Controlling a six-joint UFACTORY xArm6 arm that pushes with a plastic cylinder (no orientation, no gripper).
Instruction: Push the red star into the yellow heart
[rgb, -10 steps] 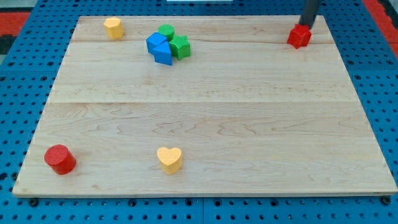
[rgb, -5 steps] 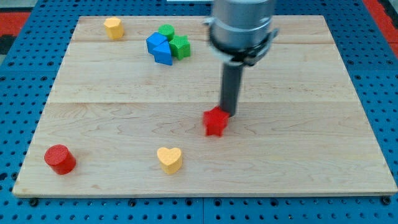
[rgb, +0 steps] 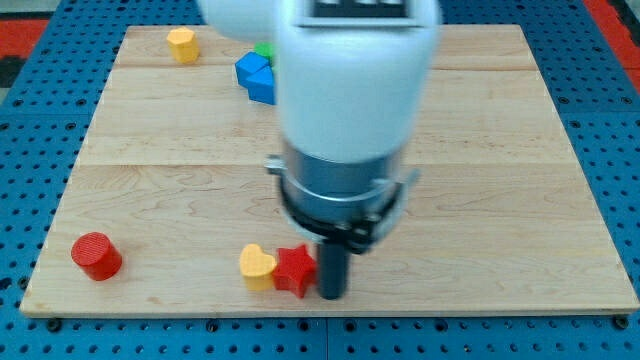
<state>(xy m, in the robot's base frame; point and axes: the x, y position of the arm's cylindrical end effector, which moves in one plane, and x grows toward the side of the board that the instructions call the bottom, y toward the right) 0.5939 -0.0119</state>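
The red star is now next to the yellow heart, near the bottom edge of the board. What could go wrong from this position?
1. The red star already touches the yellow heart; with my tip right beside the star, more pushing may slide both leftward, toward the red cylinder.
2. Both sit near the bottom edge of the board, so a slanted push might send one off.

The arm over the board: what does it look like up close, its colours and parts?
A bulky white shell on top, then a grey metal collar with a dark ring beneath. From that hangs a short, straight dark rod ending at my tip. No jaws, cables or readable markings show.
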